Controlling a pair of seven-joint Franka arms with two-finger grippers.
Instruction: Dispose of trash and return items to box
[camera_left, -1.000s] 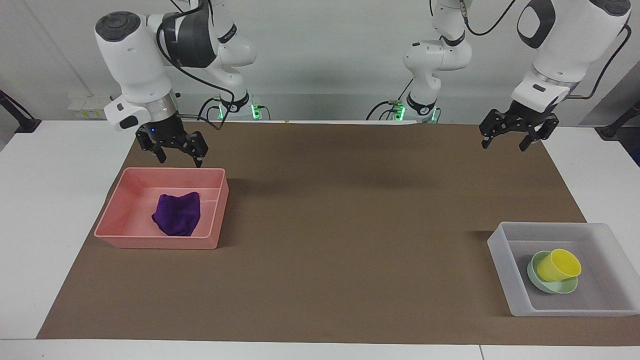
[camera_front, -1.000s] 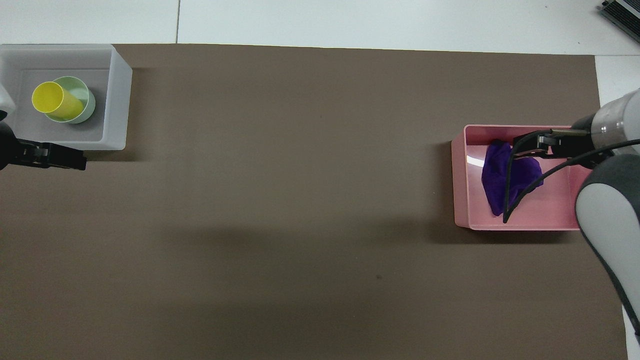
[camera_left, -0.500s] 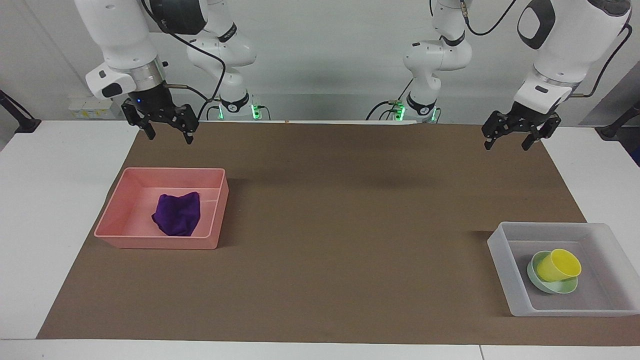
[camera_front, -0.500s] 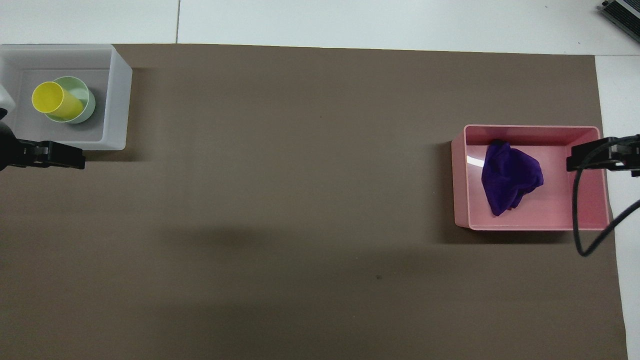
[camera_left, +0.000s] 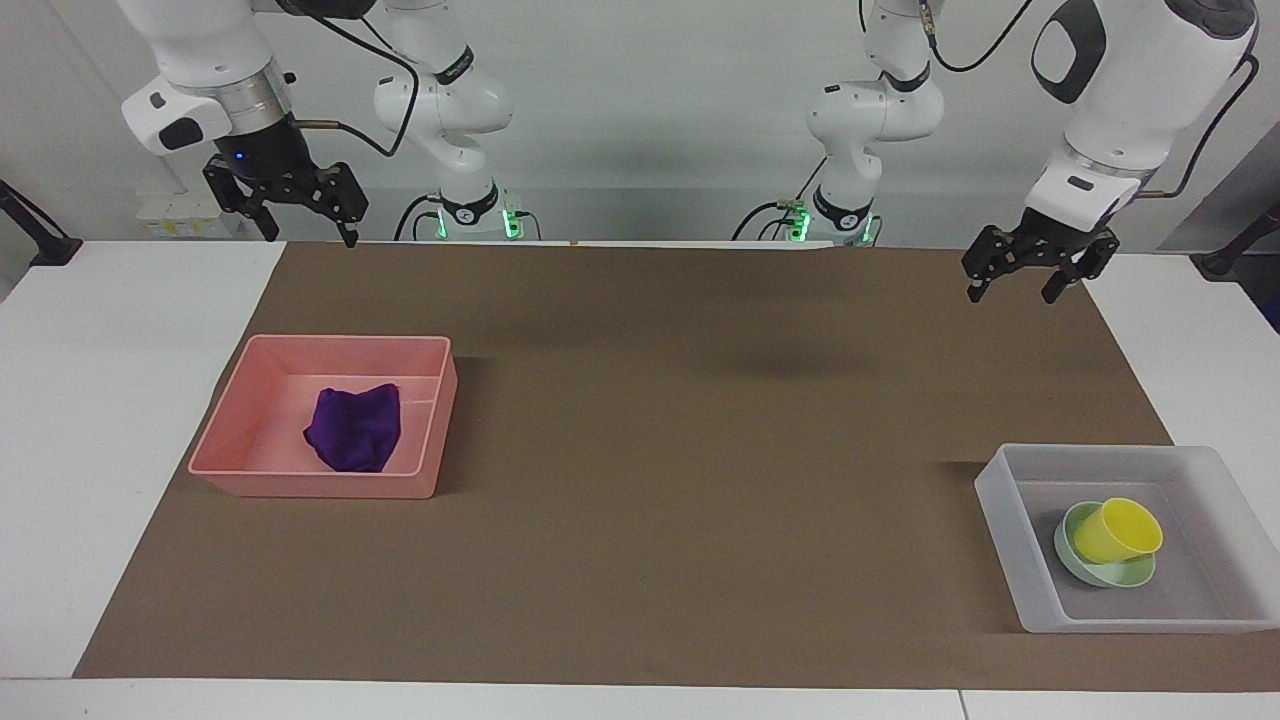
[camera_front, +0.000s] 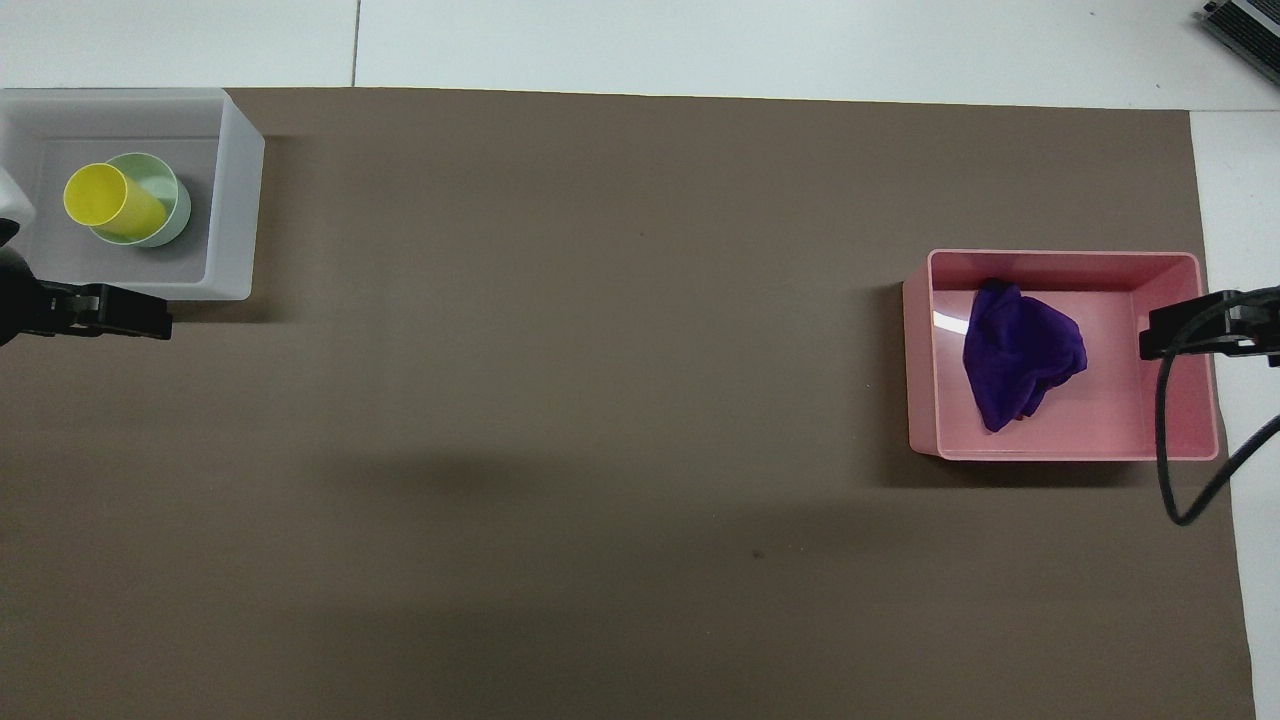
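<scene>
The purple rag, the trash (camera_left: 355, 428) (camera_front: 1020, 355), lies bunched on the floor of the pink bin (camera_left: 310, 487) (camera_front: 1060, 258). The yellow cup (camera_left: 1118, 530) (camera_front: 105, 200) leans tilted inside the mint-green bowl (camera_left: 1110, 578) (camera_front: 172, 200), and both sit in the translucent box (camera_left: 1005, 530) (camera_front: 235, 200). My right gripper (camera_left: 310, 238) hangs high and open, holding nothing, near the bin at the right arm's end. My left gripper (camera_left: 1010, 297) hangs open and bare over the mat's edge at the left arm's end, close to the box.
A brown mat (camera_left: 700, 450) covers most of the white table (camera_left: 90, 420). The pink bin stands toward the right arm's end and the box toward the left arm's end. A black cable (camera_front: 1170, 470) dangles beside the bin.
My right gripper has risen and drawn back from above the pink bin toward the robots, leaving the rag lying there. The left gripper has barely moved.
</scene>
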